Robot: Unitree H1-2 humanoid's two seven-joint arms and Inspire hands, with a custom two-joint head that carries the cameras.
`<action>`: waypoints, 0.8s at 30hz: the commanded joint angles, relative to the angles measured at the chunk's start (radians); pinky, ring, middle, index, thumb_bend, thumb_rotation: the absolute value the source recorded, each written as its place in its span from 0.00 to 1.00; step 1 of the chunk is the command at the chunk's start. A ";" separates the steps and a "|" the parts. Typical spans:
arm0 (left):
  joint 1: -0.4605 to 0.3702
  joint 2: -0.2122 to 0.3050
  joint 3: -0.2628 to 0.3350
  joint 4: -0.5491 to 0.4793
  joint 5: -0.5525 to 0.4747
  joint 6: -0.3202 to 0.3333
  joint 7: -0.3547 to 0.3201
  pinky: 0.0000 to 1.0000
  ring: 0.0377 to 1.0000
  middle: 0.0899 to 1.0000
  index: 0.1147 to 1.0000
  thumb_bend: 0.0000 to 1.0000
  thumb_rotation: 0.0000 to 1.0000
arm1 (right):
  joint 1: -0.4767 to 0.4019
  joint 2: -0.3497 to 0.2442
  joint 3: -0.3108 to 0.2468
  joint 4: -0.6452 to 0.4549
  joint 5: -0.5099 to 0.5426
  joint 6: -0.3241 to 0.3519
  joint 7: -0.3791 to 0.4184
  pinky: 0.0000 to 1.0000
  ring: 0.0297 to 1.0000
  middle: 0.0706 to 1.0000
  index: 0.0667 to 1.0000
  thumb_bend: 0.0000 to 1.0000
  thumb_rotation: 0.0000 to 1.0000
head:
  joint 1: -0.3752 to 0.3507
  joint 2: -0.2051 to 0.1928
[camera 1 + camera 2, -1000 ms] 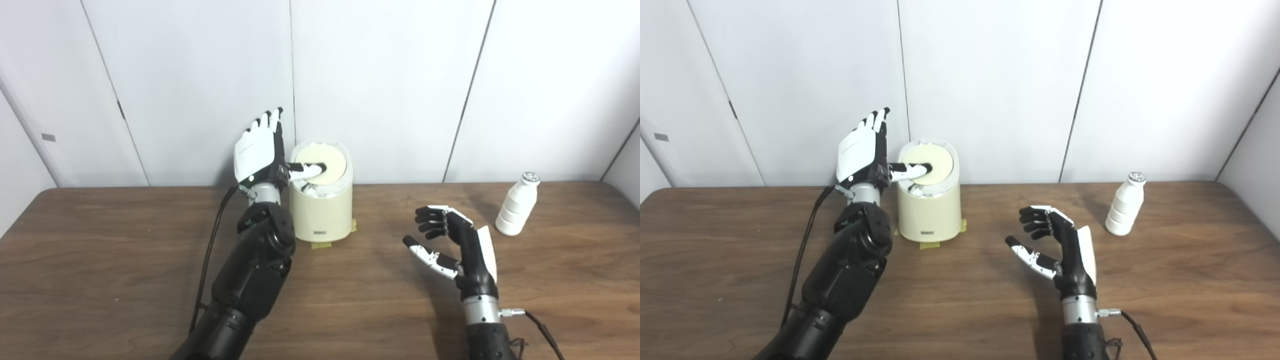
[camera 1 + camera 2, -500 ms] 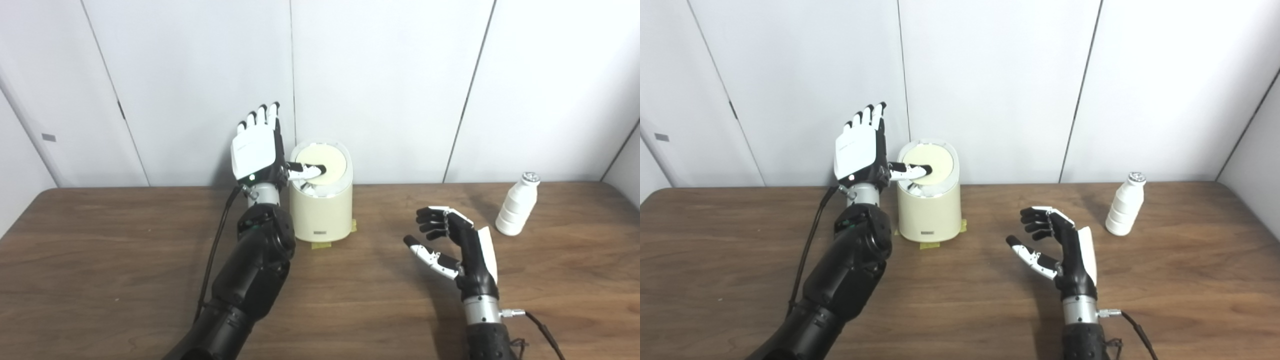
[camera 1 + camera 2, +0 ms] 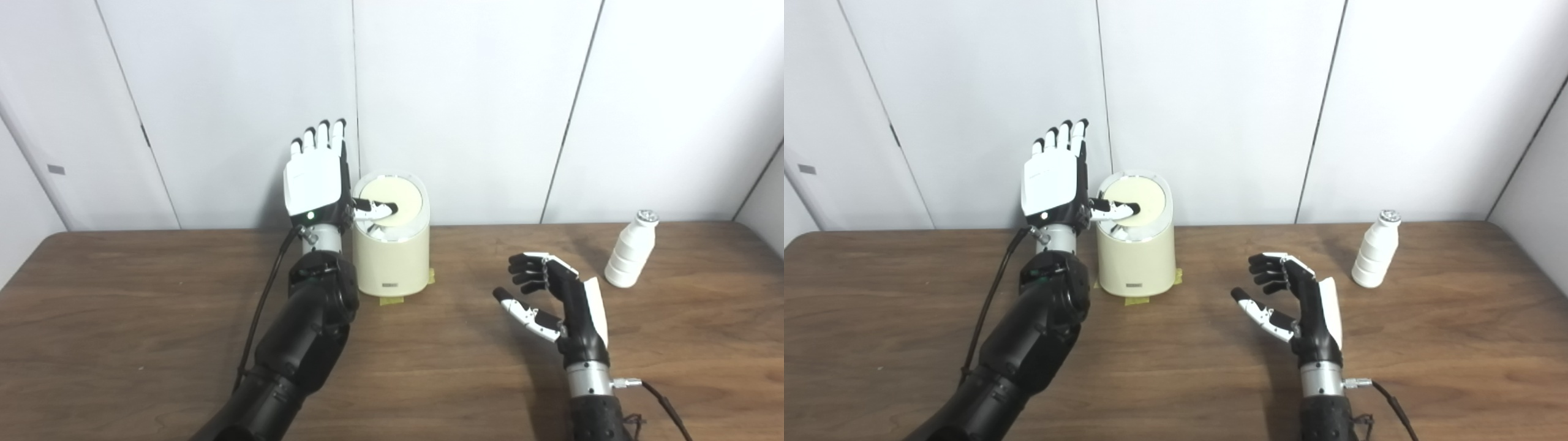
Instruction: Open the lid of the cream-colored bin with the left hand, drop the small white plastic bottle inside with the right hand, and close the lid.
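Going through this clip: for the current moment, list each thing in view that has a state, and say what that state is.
Bin: upright on the table, taped at its base.
Lid: closed, lying flush in the bin's rim.
Left hand: open, fingers pointing up, thumb resting across the lid.
Right hand: open and empty, fingers curled, above the table.
Bottle: upright, capped, untouched, right of the right hand.
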 commanded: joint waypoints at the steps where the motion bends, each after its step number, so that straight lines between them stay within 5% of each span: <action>1: -0.033 0.019 -0.019 0.009 0.079 0.010 -0.029 1.00 1.00 1.00 1.00 1.00 0.06 | 0.037 0.020 0.006 0.006 -0.010 -0.016 -0.012 0.49 0.55 0.57 0.57 0.36 0.18 | 0.000 0.000; 7: -0.017 0.014 -0.012 -0.021 0.153 0.010 -0.091 1.00 1.00 1.00 1.00 1.00 0.09 | 0.036 0.022 0.006 0.009 -0.009 -0.017 -0.012 0.49 0.55 0.56 0.57 0.36 0.17 | -0.001 -0.003; 9: -0.013 0.009 -0.002 -0.024 0.138 0.010 -0.088 1.00 1.00 1.00 1.00 0.95 0.22 | 0.036 0.022 0.007 0.006 -0.013 -0.010 -0.012 0.49 0.55 0.56 0.57 0.36 0.17 | 0.000 -0.002; 10: -0.010 0.004 0.009 -0.029 0.130 0.010 -0.098 1.00 1.00 1.00 1.00 0.85 0.42 | 0.037 0.022 0.007 0.004 -0.013 -0.006 -0.010 0.49 0.55 0.56 0.57 0.36 0.17 | 0.000 -0.003; 11: -0.007 -0.002 0.022 -0.036 0.125 0.010 -0.112 1.00 1.00 1.00 1.00 0.76 0.73 | 0.037 0.022 0.007 0.004 -0.014 -0.005 -0.010 0.50 0.55 0.57 0.57 0.36 0.17 | 0.000 -0.003; 12: -0.006 -0.008 0.034 -0.044 0.124 0.010 -0.125 1.00 1.00 1.00 1.00 0.74 0.86 | 0.037 0.021 0.007 0.006 -0.014 -0.008 -0.010 0.50 0.55 0.57 0.57 0.36 0.17 | 0.000 -0.003; 14: -0.003 -0.016 0.052 -0.059 0.125 0.010 -0.142 1.00 1.00 1.00 1.00 0.76 0.97 | 0.036 0.022 0.006 0.010 -0.012 -0.016 -0.013 0.49 0.55 0.56 0.57 0.36 0.16 | 0.000 -0.004; 24: -0.003 -0.035 0.111 -0.059 0.141 0.010 -0.167 1.00 1.00 1.00 1.00 0.63 1.00 | 0.037 0.016 0.011 0.007 -0.020 -0.008 -0.007 0.49 0.55 0.57 0.57 0.35 0.13 | -0.001 -0.004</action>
